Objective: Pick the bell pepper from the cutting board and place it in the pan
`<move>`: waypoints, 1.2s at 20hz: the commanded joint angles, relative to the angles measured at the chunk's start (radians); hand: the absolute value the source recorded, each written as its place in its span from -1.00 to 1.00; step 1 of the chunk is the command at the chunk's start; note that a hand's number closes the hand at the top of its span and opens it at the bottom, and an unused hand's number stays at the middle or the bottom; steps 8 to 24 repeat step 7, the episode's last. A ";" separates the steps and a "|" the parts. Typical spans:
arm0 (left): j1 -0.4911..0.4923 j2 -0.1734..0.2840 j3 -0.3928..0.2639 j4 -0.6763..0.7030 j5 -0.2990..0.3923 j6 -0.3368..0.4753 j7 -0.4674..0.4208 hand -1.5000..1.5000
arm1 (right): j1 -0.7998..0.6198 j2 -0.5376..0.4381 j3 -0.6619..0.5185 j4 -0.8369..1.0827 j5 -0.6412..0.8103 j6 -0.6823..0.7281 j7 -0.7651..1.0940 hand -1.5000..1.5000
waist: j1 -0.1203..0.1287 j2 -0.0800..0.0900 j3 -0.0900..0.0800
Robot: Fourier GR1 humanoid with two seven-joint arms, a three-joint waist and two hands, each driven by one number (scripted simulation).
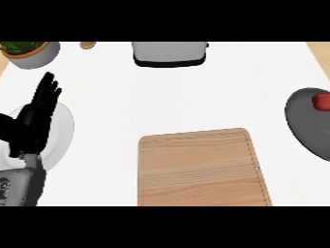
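Observation:
A red bell pepper [324,101] lies in the dark grey pan [321,128] at the right edge, near the pan's far rim. The wooden cutting board [203,167] sits at the lower middle with nothing on it. My left hand [30,121] stands open at the left, fingers straight and pointing up, resting over a white plate [62,133]. My right hand does not show anywhere in the view.
A potted plant [29,51] in a white pot stands at the far left corner. A grey and white toaster [170,53] sits at the far middle. A small tan object [87,45] lies beside the plant.

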 commanded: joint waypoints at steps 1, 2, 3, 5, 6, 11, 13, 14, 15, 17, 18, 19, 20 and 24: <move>0.034 0.016 0.009 -0.008 0.009 -0.026 -0.027 0.00 | 0.153 0.095 -0.009 -0.201 -0.059 0.088 0.010 -1.00 | 0.002 0.001 -0.001; 0.054 -0.005 -0.007 -0.028 -0.002 -0.011 -0.034 0.00 | 0.189 0.116 -0.010 -0.251 -0.072 0.106 0.057 -1.00 | 0.005 0.002 -0.001; 0.079 -0.007 -0.011 -0.018 -0.014 -0.010 -0.067 0.00 | 0.186 0.106 -0.010 -0.320 -0.089 0.122 0.113 -1.00 | 0.007 0.002 -0.002; -0.005 0.050 0.042 -0.015 0.036 -0.044 0.012 0.00 | 0.289 0.182 -0.005 -0.454 -0.097 0.117 0.135 -1.00 | 0.012 0.006 0.001; -0.025 0.027 0.021 -0.007 0.018 -0.021 0.030 0.00 | 0.274 0.205 -0.008 -0.557 -0.113 0.088 0.196 -1.00 | 0.010 0.006 0.000; 0.032 0.013 0.008 -0.060 0.014 -0.019 0.010 0.00 | 0.352 0.273 -0.015 -0.618 -0.120 0.092 0.194 -1.00 | 0.014 0.005 0.001; 0.032 0.013 0.008 -0.060 0.014 -0.019 0.010 0.00 | 0.352 0.273 -0.015 -0.618 -0.120 0.092 0.194 -1.00 | 0.014 0.005 0.001; 0.032 0.013 0.008 -0.060 0.014 -0.019 0.010 0.00 | 0.352 0.273 -0.015 -0.618 -0.120 0.092 0.194 -1.00 | 0.014 0.005 0.001; 0.032 0.013 0.008 -0.060 0.014 -0.019 0.010 0.00 | 0.352 0.273 -0.015 -0.618 -0.120 0.092 0.194 -1.00 | 0.014 0.005 0.001; 0.032 0.013 0.008 -0.060 0.014 -0.019 0.010 0.00 | 0.352 0.273 -0.015 -0.618 -0.120 0.092 0.194 -1.00 | 0.014 0.005 0.001; 0.032 0.013 0.008 -0.060 0.014 -0.019 0.010 0.00 | 0.352 0.273 -0.015 -0.618 -0.120 0.092 0.194 -1.00 | 0.014 0.005 0.001; 0.032 0.013 0.008 -0.060 0.014 -0.019 0.010 0.00 | 0.352 0.273 -0.015 -0.618 -0.120 0.092 0.194 -1.00 | 0.014 0.005 0.001; 0.032 0.013 0.008 -0.060 0.014 -0.019 0.010 0.00 | 0.352 0.273 -0.015 -0.618 -0.120 0.092 0.194 -1.00 | 0.014 0.005 0.001; 0.032 0.013 0.008 -0.060 0.014 -0.019 0.010 0.00 | 0.352 0.273 -0.015 -0.618 -0.120 0.092 0.194 -1.00 | 0.014 0.005 0.001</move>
